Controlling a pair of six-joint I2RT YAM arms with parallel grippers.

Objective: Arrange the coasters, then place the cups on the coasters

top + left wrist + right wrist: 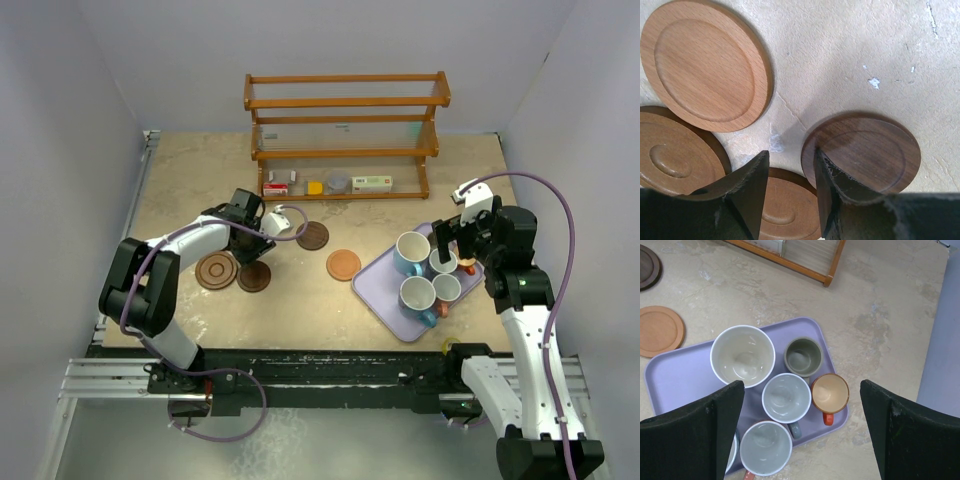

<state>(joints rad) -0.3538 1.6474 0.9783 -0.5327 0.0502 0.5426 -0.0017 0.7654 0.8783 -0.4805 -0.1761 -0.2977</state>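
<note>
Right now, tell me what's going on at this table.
The left gripper hangs low over a cluster of wooden coasters, fingers apart, nothing held. The right gripper hovers wide open above the lavender tray, where the cups sit together. A dark coaster and an orange coaster lie apart, nearer the tray. No cup is on a coaster yet.

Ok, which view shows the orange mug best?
Right wrist: the orange mug sits unobstructed on the tray, rim and handle visible. Top external shows just a sliver, mostly hidden. Left wrist shows only coasters.
</note>
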